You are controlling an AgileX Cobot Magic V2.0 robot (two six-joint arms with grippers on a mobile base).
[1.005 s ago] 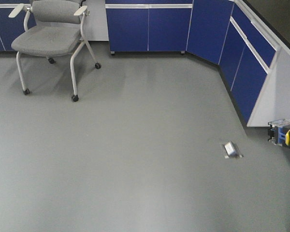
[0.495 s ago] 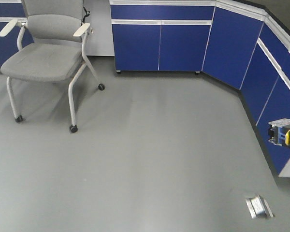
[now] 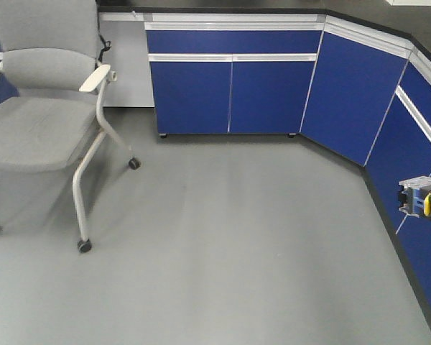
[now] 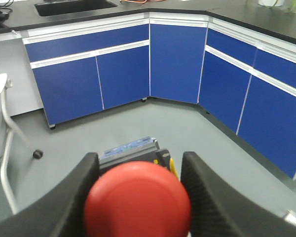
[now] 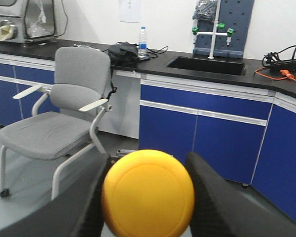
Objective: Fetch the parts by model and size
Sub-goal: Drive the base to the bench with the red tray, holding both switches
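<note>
- The right gripper (image 5: 148,198) has its two dark fingers (image 5: 91,202) closed against a yellow-capped switch (image 5: 148,197), whose round cap fills the gap between them.
- Ahead and to the left of the gripper stands a grey chair (image 5: 64,113) with pale armrests.
- Straight ahead runs a row of blue cabinets (image 5: 202,133) under a black countertop (image 5: 163,59).
- Above the gripper, a sink (image 5: 207,64) is set in the countertop.
- A water bottle (image 5: 142,42) and a black bag (image 5: 122,52) sit on the countertop left of the sink.

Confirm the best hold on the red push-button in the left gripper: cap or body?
The body. Pinch the red push-button by its dark body from two sides, as the left gripper appears to: its boxy faces give a flat seat, while the wide round cap would likely slip.
</note>
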